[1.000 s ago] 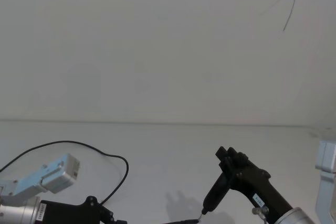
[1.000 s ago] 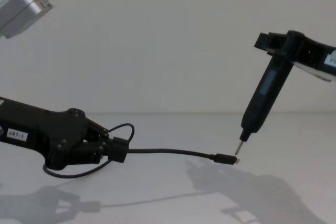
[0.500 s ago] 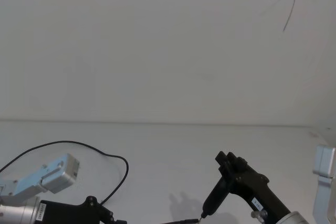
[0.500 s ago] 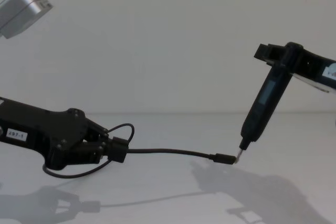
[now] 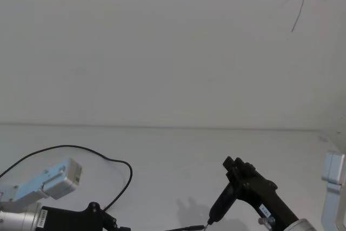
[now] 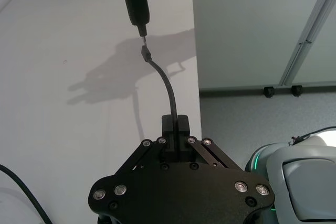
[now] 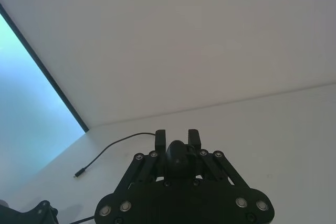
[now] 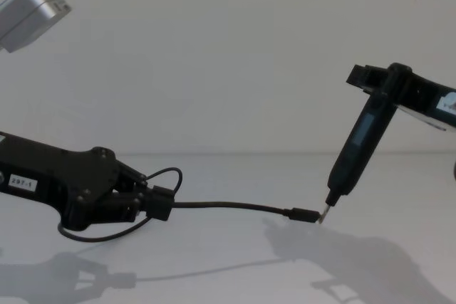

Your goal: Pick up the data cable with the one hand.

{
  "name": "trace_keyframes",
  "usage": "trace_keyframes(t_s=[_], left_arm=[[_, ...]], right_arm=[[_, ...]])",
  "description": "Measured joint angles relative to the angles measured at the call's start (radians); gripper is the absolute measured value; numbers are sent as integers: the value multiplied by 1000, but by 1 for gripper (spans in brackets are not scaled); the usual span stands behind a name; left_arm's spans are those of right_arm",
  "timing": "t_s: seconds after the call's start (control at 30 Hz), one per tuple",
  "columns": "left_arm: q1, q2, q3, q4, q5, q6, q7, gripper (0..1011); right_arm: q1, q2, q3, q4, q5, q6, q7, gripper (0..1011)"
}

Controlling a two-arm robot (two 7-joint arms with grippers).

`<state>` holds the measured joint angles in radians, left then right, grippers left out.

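Data cable (image 8: 228, 206) runs across the lower middle of the chest view, lifted off the white surface (image 8: 235, 261). Its thin cord is clenched in the fingers (image 8: 132, 201) of the left gripper (image 8: 142, 201) at lower left, and the small flat plug (image 8: 305, 215) hangs out toward the right. The right gripper (image 8: 377, 80), upper right there, is clamped on a slim dark tool (image 8: 354, 154) whose pale tip sits right at that small plug; I can't tell if they actually touch.

My guess on handling: super light, cord springy enough to hold itself nearly level but still floppy, so the free end will wobble. The hard plug body is the best place to grip, not the thin cord.

The left gripper's white label reads something like "297-1". The right one's label is unreadable.
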<state>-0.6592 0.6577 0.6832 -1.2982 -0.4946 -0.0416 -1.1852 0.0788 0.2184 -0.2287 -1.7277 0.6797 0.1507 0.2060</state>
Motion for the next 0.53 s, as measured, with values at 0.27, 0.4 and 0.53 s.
trace_keyframes(t_s=[0.27,0.4,0.53], left_arm=[[0,0,0,0,0,0,0,42],[0,0,0,0,0,0,0,42],[0,0,0,0,0,0,0,41]], right_arm=[[4,1,-2,6,8,-11,-5,250],[5,2,-2,7,11,-14,-7,250],[5,2,-3,8,13,-17,-8,250]])
